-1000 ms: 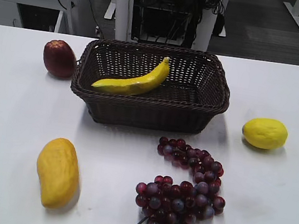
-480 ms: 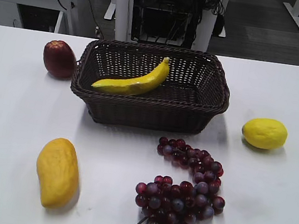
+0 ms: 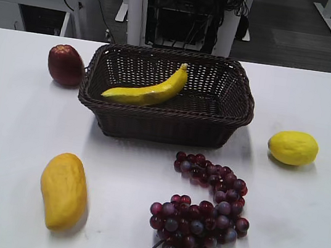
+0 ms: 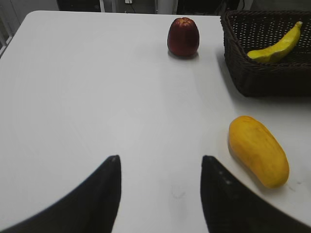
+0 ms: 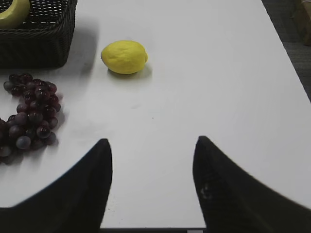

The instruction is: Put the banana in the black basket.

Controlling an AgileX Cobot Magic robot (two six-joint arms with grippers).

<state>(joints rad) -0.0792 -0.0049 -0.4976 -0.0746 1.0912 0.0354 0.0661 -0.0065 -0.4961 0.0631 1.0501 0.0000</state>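
Nearest the front edge of the white tabletop (image 3: pixel 13 139), both hands are hanging with fingers spread wide and nothing between them: the left hand (image 4: pixel 160 167) over bare surface toward the front left corner, the right hand (image 5: pixel 151 148) toward the front right corner. Just beyond, a mango (image 3: pixel 64 190) is lying front left and a bunch of grapes (image 3: pixel 202 212) is sprawling at front centre. Farther back, a lemon (image 3: pixel 293 147) is sitting toward the right edge. The black basket (image 3: pixel 162 128) is standing at the middle of the far edge, and the banana (image 3: pixel 149 90) is lying inside it, slanting with one tip rising toward the far wall. A red apple (image 3: pixel 66 65) is standing just beside the basket's left end.
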